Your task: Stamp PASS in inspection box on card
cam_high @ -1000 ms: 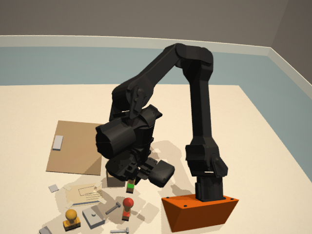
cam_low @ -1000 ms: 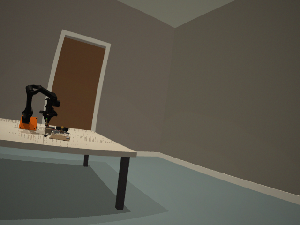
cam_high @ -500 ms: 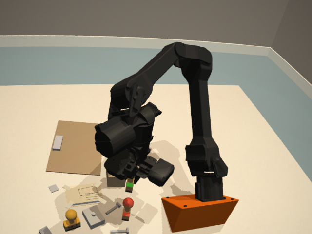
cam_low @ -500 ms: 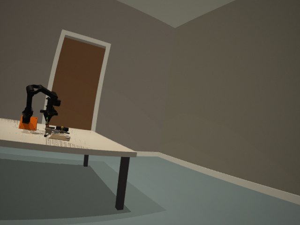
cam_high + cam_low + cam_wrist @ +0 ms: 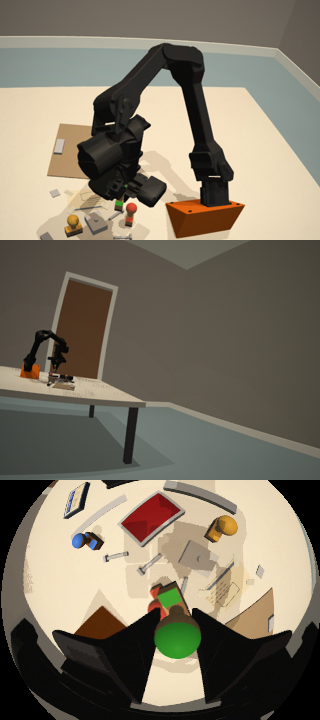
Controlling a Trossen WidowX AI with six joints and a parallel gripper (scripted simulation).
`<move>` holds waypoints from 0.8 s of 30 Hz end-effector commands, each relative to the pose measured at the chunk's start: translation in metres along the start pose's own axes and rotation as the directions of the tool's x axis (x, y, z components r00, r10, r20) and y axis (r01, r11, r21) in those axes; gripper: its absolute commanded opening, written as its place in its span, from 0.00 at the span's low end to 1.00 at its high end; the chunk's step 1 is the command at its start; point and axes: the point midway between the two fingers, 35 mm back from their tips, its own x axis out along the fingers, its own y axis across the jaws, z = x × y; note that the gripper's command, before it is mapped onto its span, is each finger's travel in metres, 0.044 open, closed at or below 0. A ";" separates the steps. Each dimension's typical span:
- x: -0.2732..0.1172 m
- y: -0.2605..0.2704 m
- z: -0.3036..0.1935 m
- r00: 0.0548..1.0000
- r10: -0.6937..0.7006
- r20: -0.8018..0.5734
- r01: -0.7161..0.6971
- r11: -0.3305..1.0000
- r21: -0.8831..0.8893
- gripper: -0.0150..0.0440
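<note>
My gripper (image 5: 123,194) (image 5: 55,366) (image 5: 176,612) is shut on the handle of the green stamp (image 5: 118,203) (image 5: 177,641) and holds it above the bench, close to the red stamp (image 5: 131,207) (image 5: 154,608). The green stamp's lettering is not visible. The open red ink pad (image 5: 152,517) lies at the top of the wrist view, away from my gripper. The cream card (image 5: 74,197) (image 5: 218,599) lies on the bench with small pieces at its corners; its outlined box (image 5: 81,197) shows no print that I can make out. The arm hides part of the card's surroundings.
A yellow HOLD stamp (image 5: 73,220) (image 5: 227,525) stands by a grey knobbed block (image 5: 95,223) (image 5: 189,557). A blue stamp (image 5: 79,541) and bolts (image 5: 116,214) (image 5: 150,564) lie nearby. A brown board (image 5: 69,160) (image 5: 257,617) and orange base (image 5: 206,217) flank the arm.
</note>
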 end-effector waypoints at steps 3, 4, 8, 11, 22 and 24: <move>-0.002 0.005 0.026 1.000 0.003 0.005 -0.003 1.000 0.005 0.25; -0.002 0.006 0.031 1.000 0.003 0.005 -0.003 1.000 0.005 0.25; -0.002 0.010 0.048 1.000 0.003 0.006 -0.003 1.000 0.006 0.25; -0.001 0.014 0.061 1.000 0.003 0.007 -0.003 1.000 0.006 0.25; 0.005 0.034 0.108 1.000 0.003 0.008 -0.003 1.000 0.008 0.25; 0.006 0.035 0.111 1.000 0.002 0.008 -0.003 1.000 0.009 0.25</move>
